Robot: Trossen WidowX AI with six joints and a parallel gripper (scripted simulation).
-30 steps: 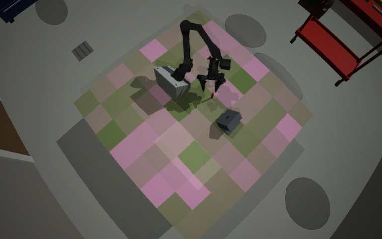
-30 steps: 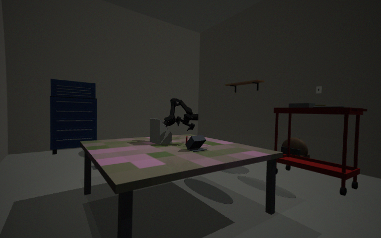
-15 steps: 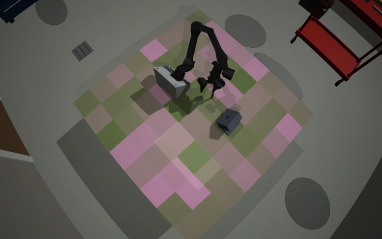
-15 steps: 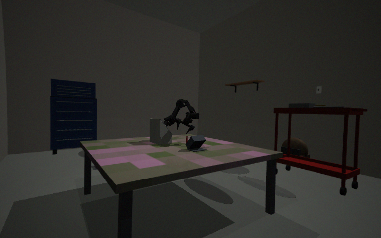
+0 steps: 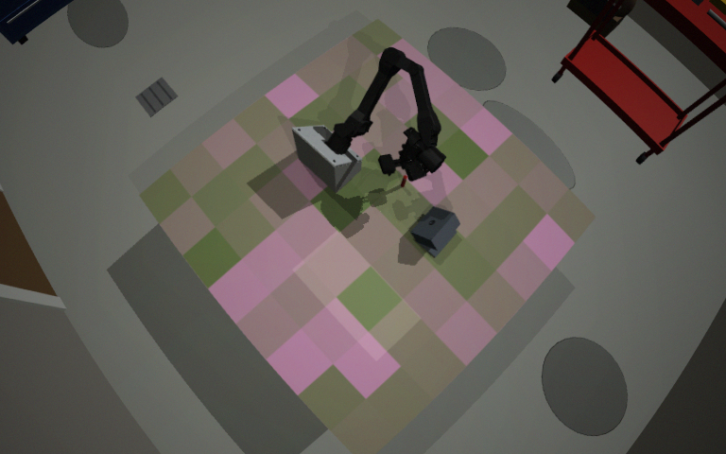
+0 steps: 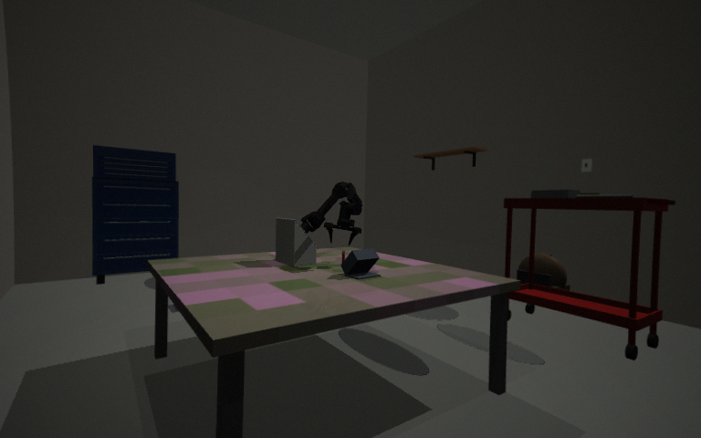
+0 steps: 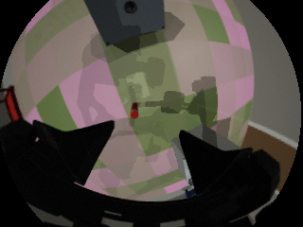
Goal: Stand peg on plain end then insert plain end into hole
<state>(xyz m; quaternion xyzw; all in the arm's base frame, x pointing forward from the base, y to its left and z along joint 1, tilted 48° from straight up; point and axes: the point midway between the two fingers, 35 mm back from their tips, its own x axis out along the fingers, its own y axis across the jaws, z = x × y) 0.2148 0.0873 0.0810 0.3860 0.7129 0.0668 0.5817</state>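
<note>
In the top view, we see the peg (image 5: 404, 181) (image 6: 343, 256) (image 7: 134, 112) standing on the desk (image 5: 369, 297) (image 6: 330, 304) (image 7: 194, 61), between the arm's base block (image 5: 316, 155) (image 6: 286, 241) (image 7: 208, 137) and the sloped panel (image 5: 436, 227) (image 6: 360, 262) (image 7: 133, 24). The end effector (image 5: 410, 170) (image 6: 340, 244) (image 7: 148, 129) hangs close by it; from here we cannot judge the height between them well.

In the exterior view, the end effector points down above the peg, its fingers well apart with nothing between them. The peg looks upright and free, so we judge the standing part done and the second pick to be the step in hand. We do well to come down straight and slowly, keeping the fingers upright, since a brushed peg would likely topple.

In the wrist view, the peg's red top shows between the two fingertips but ahead of them, toward the panel. We should centre it between the fingers before we go low, then close evenly so that neither finger pushes it over. We cannot make out the white band here. A grip toward the upper part would leave the plain lower end free for the hole (image 5: 432, 221) (image 7: 130, 7), and a firm hold should keep the peg from turning when we tilt to match the hole's direction.
</note>
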